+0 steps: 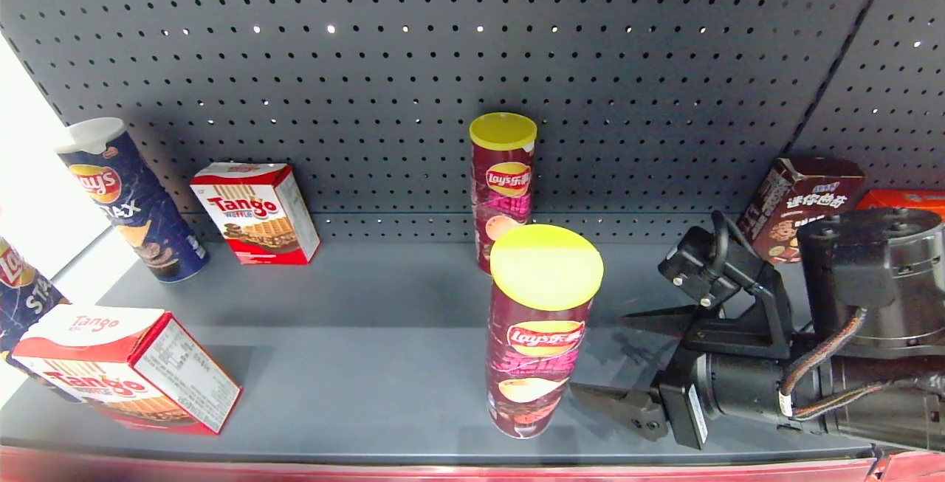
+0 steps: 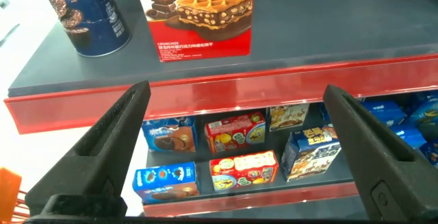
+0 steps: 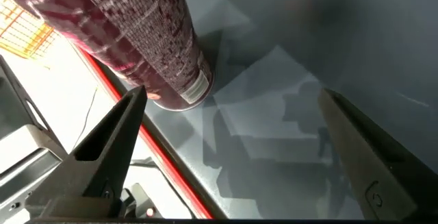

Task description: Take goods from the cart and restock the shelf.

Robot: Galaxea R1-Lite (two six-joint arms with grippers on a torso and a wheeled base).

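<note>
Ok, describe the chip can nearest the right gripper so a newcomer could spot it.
On the grey shelf backed by pegboard, look near the front edge, right of centre. Two maroon cans with yellow lids stand one behind the other; it is the front can, beside the open right gripper, not the rear can.

The right arm (image 1: pixel 849 386) is seen at the lower right of the head view, laid nearly level and pointed toward the frame's centre. The right gripper (image 1: pixel 598 353) is held agape, its two dark fingers (image 1: pixel 653 319) spread wide. In the left wrist view, the left gripper (image 2: pixel 236 90) is likewise seen with both fingers parted wide.
</note>
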